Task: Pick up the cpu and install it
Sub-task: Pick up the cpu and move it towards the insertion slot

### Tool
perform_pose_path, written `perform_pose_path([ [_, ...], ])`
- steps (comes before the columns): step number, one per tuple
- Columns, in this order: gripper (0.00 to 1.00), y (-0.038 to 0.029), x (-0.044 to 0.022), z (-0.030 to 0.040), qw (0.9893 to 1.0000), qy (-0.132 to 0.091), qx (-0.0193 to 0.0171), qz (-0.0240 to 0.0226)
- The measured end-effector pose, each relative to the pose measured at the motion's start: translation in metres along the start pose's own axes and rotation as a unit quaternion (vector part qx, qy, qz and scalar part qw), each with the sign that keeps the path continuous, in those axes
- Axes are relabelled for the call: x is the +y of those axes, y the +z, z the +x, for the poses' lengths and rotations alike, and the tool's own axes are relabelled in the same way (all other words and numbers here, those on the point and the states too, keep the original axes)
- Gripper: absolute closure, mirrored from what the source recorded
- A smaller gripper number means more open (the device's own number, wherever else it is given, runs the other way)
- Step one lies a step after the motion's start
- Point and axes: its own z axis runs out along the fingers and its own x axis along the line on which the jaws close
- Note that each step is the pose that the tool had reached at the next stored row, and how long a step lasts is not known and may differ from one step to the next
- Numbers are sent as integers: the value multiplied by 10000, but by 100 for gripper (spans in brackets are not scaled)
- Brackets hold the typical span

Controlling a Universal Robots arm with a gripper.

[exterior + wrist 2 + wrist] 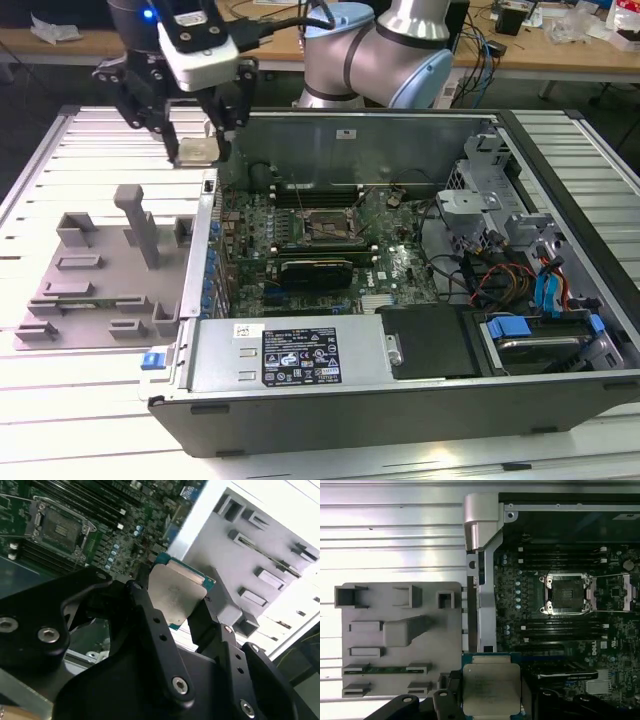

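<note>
My gripper (196,140) hangs in the air above the case's wall at the exterior view's left, shut on the cpu (196,151), a flat square chip with a silvery-grey top. In both wrist views the cpu (176,595) (491,687) sits clamped between the black fingers (142,602), its metal face toward the cameras. The open motherboard socket (328,227) (566,595) (59,529) lies inside the open computer case, to the exterior view's right of the gripper and lower.
A grey fixture plate (100,285) with raised blocks and a tall post (138,222) lies on the slatted table beside the case. The case wall (205,250), drive cage (480,190), cables (500,280) and power supply (290,352) ring the motherboard.
</note>
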Motion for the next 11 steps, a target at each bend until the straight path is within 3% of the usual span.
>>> perform_pose_path([
  [1,45,4,1,-81,10000,-1,0,-1],
  [3,45,6,4,-166,10000,1,0,-1],
  [4,45,10,6,-264,10000,0,0,-1],
  [5,45,11,8,-319,10000,1,0,0],
  [11,45,21,14,-581,10000,-1,0,0],
])
